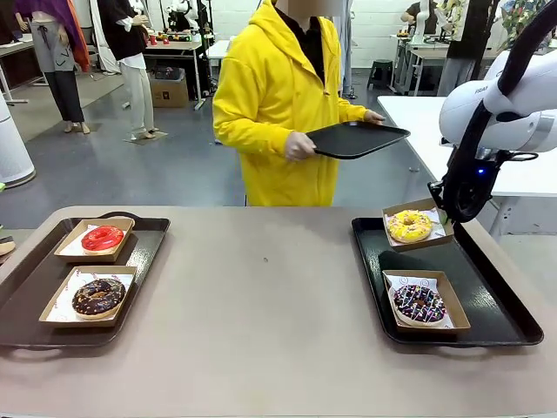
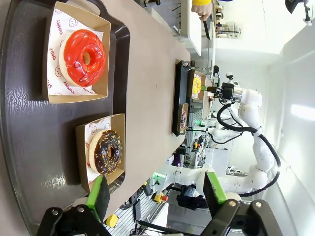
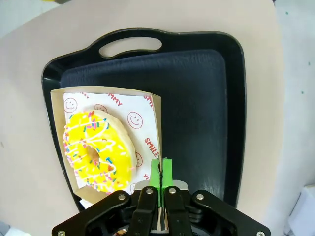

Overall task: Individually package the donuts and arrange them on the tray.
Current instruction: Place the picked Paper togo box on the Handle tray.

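Between the pads of the right tool (image 3: 161,173), which is clamped on it, sits the rim of the cardboard box (image 3: 150,105) carrying the yellow sprinkled donut (image 3: 97,150). Risk: a thin-edge pinch may tilt the box, sliding the donut onto the tray (image 3: 206,98). Left tool (image 2: 155,194): jaws apart, empty.

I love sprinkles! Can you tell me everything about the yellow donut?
The yellow donut is a ring with glossy yellow icing, thin white drizzle lines and tiny coloured sprinkles. It lies flat on white paper printed with smiley faces, inside a shallow brown cardboard box. The box is at the far end of the black tray on the robot's right side. The right gripper is shut on the box's edge, not on the donut.
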Motion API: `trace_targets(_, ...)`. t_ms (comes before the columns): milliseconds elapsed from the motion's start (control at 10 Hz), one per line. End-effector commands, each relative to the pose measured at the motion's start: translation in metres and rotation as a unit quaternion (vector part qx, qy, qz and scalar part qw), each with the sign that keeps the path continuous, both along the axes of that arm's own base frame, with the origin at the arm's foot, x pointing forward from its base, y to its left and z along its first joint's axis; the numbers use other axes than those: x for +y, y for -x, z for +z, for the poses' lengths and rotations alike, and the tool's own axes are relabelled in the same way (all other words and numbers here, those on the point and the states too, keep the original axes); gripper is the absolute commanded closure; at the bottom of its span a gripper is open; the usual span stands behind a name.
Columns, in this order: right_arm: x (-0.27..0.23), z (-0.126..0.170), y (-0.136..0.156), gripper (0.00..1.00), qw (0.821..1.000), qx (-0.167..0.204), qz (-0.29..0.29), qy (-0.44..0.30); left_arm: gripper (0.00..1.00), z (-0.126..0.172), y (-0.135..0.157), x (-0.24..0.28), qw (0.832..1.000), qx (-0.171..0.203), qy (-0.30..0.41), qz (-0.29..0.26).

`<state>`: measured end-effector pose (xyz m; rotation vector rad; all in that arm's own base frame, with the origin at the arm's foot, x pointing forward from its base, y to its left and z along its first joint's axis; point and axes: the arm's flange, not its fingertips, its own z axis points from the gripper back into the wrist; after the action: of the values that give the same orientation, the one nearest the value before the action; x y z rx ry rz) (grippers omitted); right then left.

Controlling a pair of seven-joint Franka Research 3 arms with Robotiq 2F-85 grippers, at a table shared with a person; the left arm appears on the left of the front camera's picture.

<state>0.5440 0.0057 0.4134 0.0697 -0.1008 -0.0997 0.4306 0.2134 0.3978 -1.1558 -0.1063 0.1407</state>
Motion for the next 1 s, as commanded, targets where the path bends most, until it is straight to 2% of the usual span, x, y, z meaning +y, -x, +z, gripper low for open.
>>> trace_targets(0,-0.004,0.003,0.003,0.99,1.0,0.004,0.003,0.005,0.0,0.002,0.003,0.001,1.0,-0.001,-0.005,-0.003)
trace_targets(400,-0.002,0.0,0.001,0.99,1.0,0.002,-0.001,0.0,0.0,0.002,0.003,0.001,1.0,-0.001,-0.005,-0.003)
trace_targets(900,-0.015,-0.031,-0.021,0.99,1.0,0.012,0.005,-0.011,0.0,0.002,0.003,0.001,1.0,-0.001,-0.005,-0.003)
